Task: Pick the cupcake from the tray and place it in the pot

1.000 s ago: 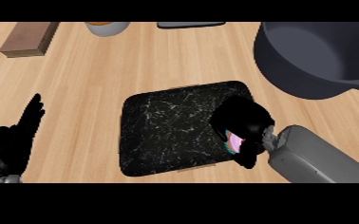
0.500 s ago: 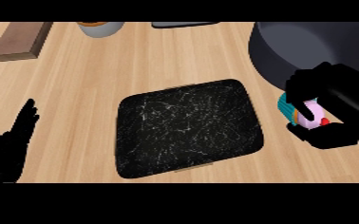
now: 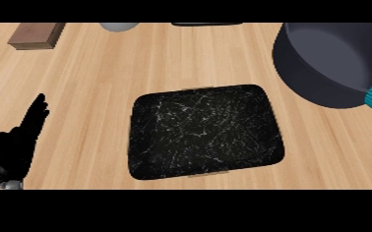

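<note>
Left black hand is resting open beside the black marbled tray; dark grey pot is sitting right.

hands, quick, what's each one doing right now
Left hand: open, fingers straight, resting at the view's left edge, holding nothing.
Right hand: not in view, so its state cannot be told.

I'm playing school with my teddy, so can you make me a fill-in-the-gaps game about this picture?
1. The black marbled square tray lies on a light counter made of ____.
2. The dark grey round pot stands at the tray's upper ____ side.
3. The black left hand rests open, with its fingers pointing ____.
4. The brown block lies in the view's upper ____ corner.

Missing words: wood, right, up, left.
</note>
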